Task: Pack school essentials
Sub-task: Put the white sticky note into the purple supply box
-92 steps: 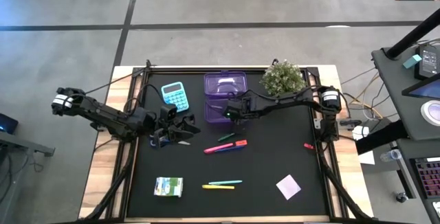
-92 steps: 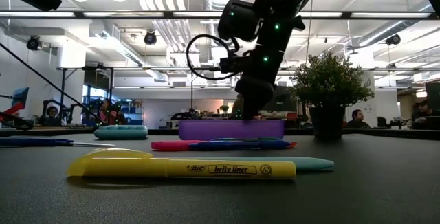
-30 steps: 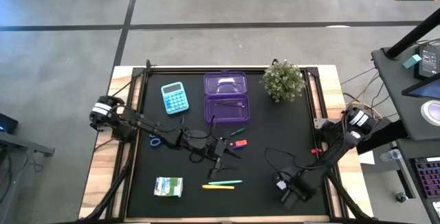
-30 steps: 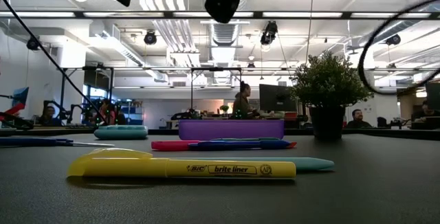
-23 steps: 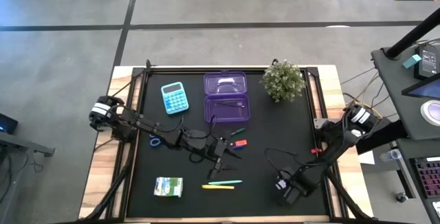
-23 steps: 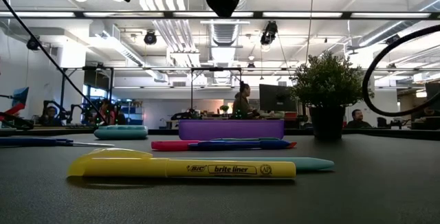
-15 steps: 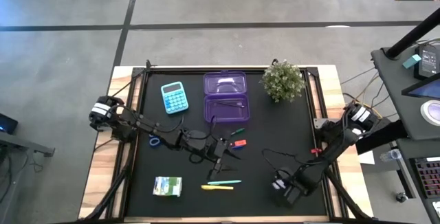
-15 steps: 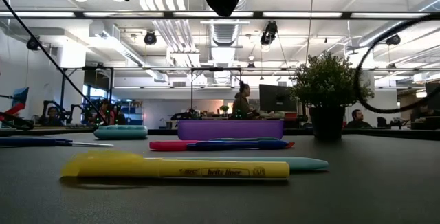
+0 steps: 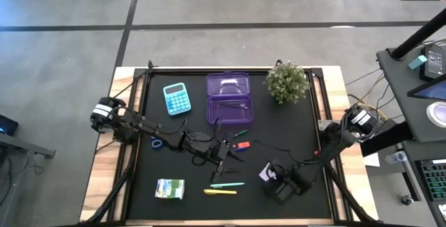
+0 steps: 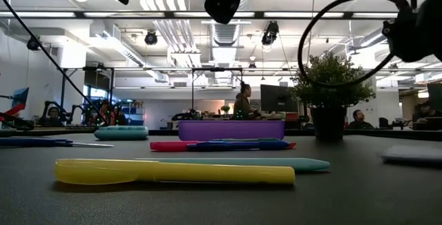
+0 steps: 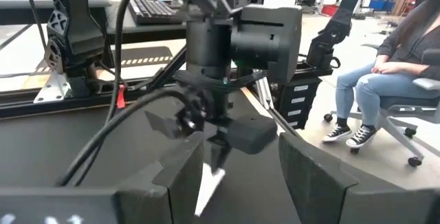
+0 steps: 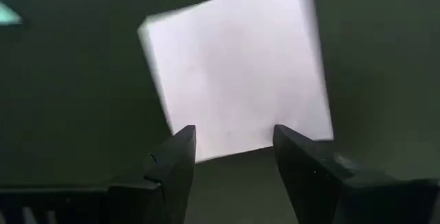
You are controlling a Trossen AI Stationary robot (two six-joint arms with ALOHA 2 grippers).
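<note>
The white square pad (image 12: pixel 234 80) lies beyond my right gripper (image 12: pixel 234 148), which is open low over the near-right table (image 9: pixel 273 181). In the low view the pad (image 10: pixel 412 154) shows as a flat band at the right. My left gripper (image 9: pixel 221 163) hovers open over the table's middle, above the pink and blue markers (image 10: pixel 221 144). Near it lies a green pen (image 9: pixel 242 134). The teal pen (image 9: pixel 228 184) and yellow highlighter (image 10: pixel 173 172) lie flat nearer the front. The blue-handled scissors (image 9: pixel 157 142) and the green-and-white packet (image 9: pixel 171 189) rest on the left. My right gripper comes at the pad from above, pointing down. Both open fingertips (image 12: pixel 175 159) stand at one edge of the pad (image 12: pixel 227 152), not on either side of it. The pad looks flat on the table. Whether the tips press on it or only hover, I cannot tell.
An open purple box (image 9: pixel 228 108) with its lid (image 9: pixel 228 84) stands at the far middle. A teal calculator (image 9: pixel 176 98) is to its left and a potted plant (image 9: pixel 286 81) to its right. The right arm's cable loops over the table (image 9: pixel 279 154). A seated person (image 11: pixel 385 66) is beyond the table.
My right gripper has moved toward the table's left edge and a little toward the far edge. The white pad has slid with it into the low view's right side. The yellow highlighter has rolled, turning its print out of sight, and shifted slightly left.
</note>
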